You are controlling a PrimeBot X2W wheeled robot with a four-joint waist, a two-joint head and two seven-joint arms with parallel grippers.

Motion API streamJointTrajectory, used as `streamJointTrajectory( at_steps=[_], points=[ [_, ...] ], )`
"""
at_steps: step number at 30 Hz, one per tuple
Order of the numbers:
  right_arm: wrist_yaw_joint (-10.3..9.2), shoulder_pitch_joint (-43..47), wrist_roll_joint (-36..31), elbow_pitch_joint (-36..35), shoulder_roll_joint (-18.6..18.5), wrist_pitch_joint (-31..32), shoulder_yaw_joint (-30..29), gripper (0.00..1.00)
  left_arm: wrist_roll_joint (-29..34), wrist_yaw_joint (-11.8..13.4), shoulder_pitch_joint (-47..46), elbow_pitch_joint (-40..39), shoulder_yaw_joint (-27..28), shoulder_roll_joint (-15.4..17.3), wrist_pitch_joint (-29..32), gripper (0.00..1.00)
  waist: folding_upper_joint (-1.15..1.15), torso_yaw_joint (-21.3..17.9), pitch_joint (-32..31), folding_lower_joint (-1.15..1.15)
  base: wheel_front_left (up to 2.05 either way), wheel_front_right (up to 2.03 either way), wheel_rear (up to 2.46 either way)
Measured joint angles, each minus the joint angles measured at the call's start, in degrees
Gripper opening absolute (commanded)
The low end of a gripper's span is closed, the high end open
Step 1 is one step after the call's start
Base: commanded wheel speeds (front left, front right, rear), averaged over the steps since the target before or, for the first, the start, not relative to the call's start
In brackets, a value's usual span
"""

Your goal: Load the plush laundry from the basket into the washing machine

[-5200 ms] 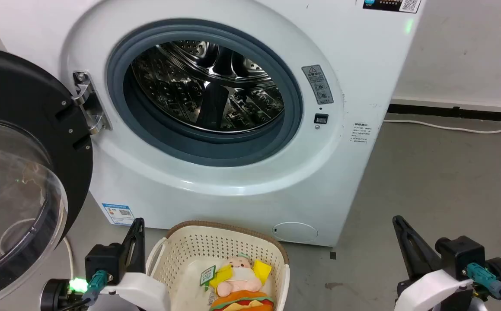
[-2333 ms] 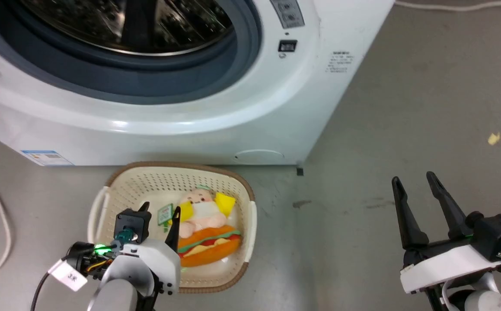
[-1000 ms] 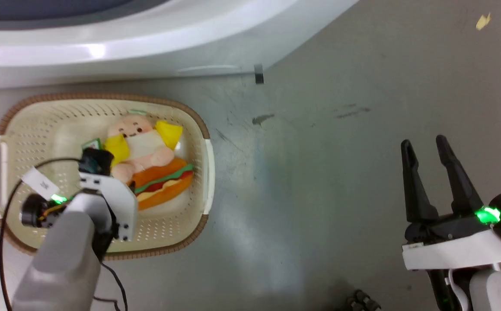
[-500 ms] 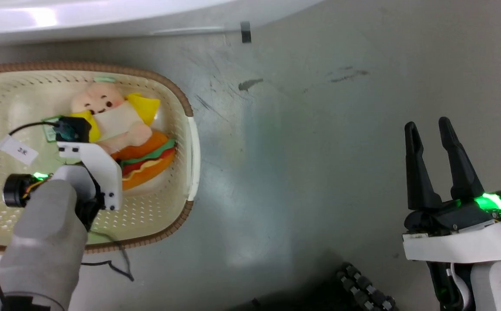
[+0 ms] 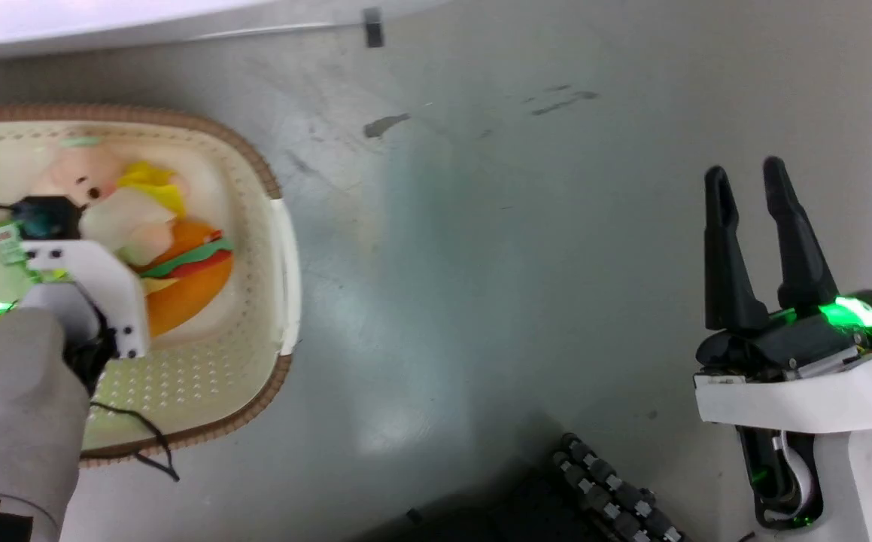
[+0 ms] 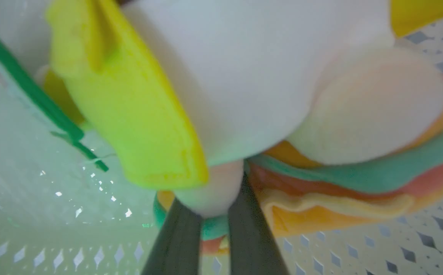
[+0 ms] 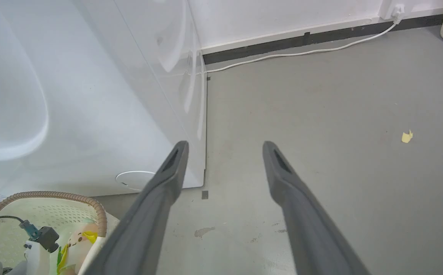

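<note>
1. washing machine [image 7: 91,114]: big white body just past the basket's far rim. The right wrist view shows its plain front and side panels and a round cap low on the front.
2. floor [image 5: 481,263]: grey and scuffed. It runs from the basket's right side out past the right arm.
3. basket [image 5: 283,248]: cream perforated plastic with a brown woven-look rim and a pale side handle. It sits on the floor and holds one toy.
4. plush laundry [image 5: 187,278]: inside the basket, lying on its bottom in the right half.
   - Pale pink figure with a round head, dot eyes, a white front and yellow sleeves.
   - Below it is an orange bun with green, red and yellow felt layers.
   - The left wrist view shows it close up but blurry.
5. left gripper [image 6: 213,193]: down inside the basket. Its two dark fingers are pinched narrow on a small pink limb of the plush laundry, just under a yellow sleeve. In the head view the white wrist and grey forearm cover the basket's middle.
6. right gripper [image 5: 744,167]: well to the right of the basket, above bare floor. The fingers are spread wide with nothing between them.
7. tag [image 6: 34,103]: green and white, on a thin thread, on the toy's side away from the basket's right wall.
8. yellow scrap [image 7: 407,136]: on the floor, far right of the basket.
</note>
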Motion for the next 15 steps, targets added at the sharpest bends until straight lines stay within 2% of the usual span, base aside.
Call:
streamJointTrajectory(
  at_steps=[3, 6, 9, 15],
  points=[
    [0.00, -0.82, 0.11, 0.10, 0.00, -0.16, 0.34, 1.00, -1.80, 0.00, 0.26, 2.07, 0.31, 0.22, -1.67, 0.00, 0.00, -0.94, -0.90, 0.00, 0.00, 0.00, 0.00],
    [0.00, -0.86, -1.37, 0.37, 0.01, -0.49, 0.22, 1.00, -3.22, -0.03, 2.23, 2.93, 0.68, -1.07, -3.79, 0.00, 0.00, -1.02, -3.00, 0.00, 0.00, 0.00, 0.00],
    [0.01, -0.41, -3.64, 1.64, 0.02, -0.49, -1.83, 1.00, -3.75, -1.22, 7.01, 3.05, 0.25, -4.92, -8.09, 0.00, 0.00, -0.04, -7.52, 0.00, 0.00, 0.00, 0.00],
    [0.00, 2.43, -6.23, 4.55, 0.00, -0.51, -6.11, 1.00, -5.79, -2.35, 12.28, 2.45, -0.30, -9.79, -14.85, 0.00, 0.00, 3.78, -16.52, 0.00, 0.00, 0.00, 0.00]
  ],
)
